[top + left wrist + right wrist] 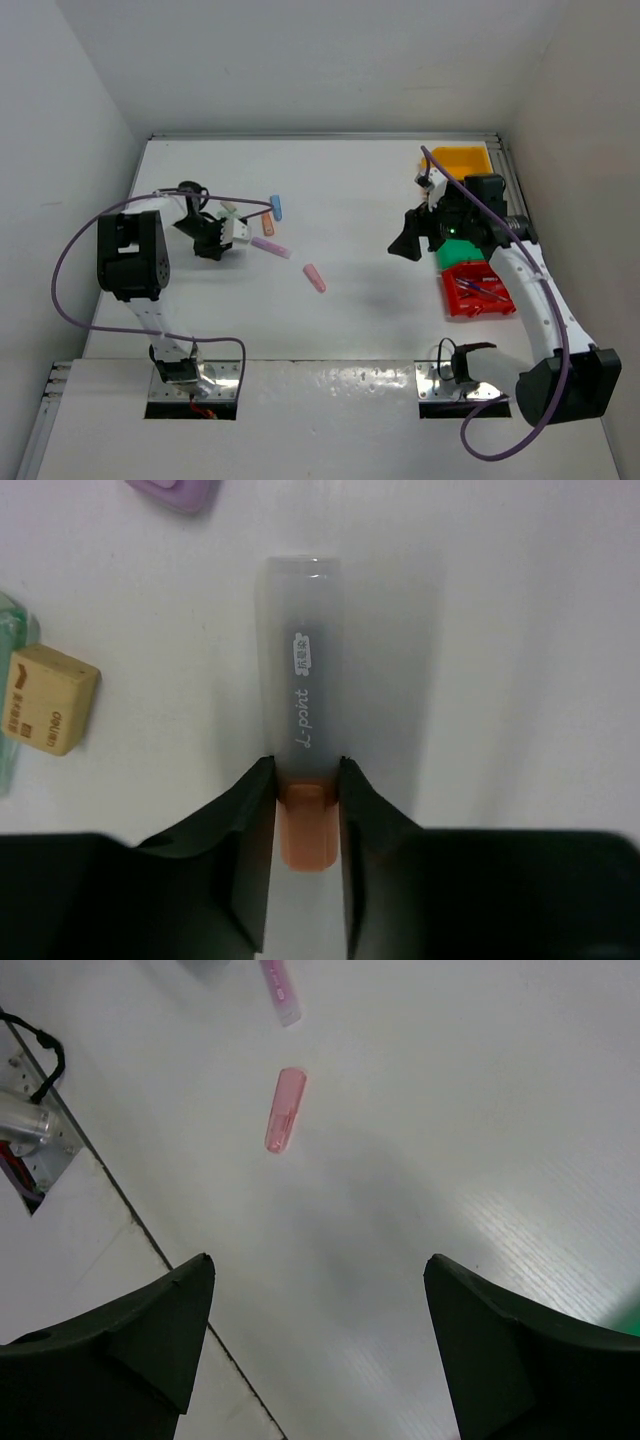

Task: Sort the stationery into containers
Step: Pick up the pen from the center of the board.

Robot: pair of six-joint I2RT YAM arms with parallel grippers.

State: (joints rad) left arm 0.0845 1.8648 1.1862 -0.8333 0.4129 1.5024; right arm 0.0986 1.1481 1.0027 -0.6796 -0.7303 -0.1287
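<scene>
Pickup step: your left gripper (305,772) is clenched on the orange end of a marker (300,670) with a frosted cap, low over the desk (520,630), near a tan eraser (50,700). Your right gripper (318,1265) hangs released and empty. Next, likely, you carry the marker across to a bin (450,297) at the right edge.

orange marker (300,720), pink marker (285,1110)

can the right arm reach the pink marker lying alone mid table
Probably yes: the right gripper is open and empty, and only bare table lies between it and the pink marker.
</scene>
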